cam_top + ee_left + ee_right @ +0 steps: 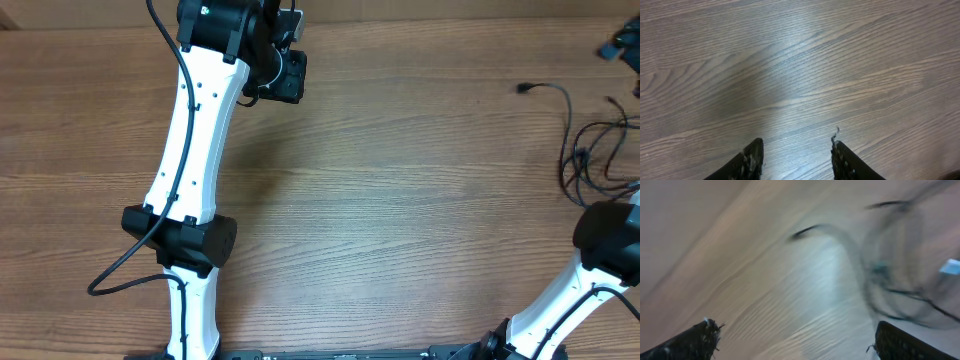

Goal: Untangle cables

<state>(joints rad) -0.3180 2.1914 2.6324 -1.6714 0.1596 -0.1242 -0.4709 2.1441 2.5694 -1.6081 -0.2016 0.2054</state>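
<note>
The cables [590, 140] are thin black cords lying looped together at the far right of the table, one plug end [523, 88] pointing left. They show blurred in the right wrist view [880, 270]. My right gripper [792, 337] is open and empty, above bare wood short of the cables; in the overhead view it is partly out of frame at the right edge. My left gripper [796, 150] is open and empty over bare wood, far from the cables, at the back left of the table [285, 75].
The wooden table [400, 200] fills the view. A small blue object [612, 48] shows at the right edge of the right wrist view [950, 266]. The left arm's thick black cable [120, 265] loops near its base.
</note>
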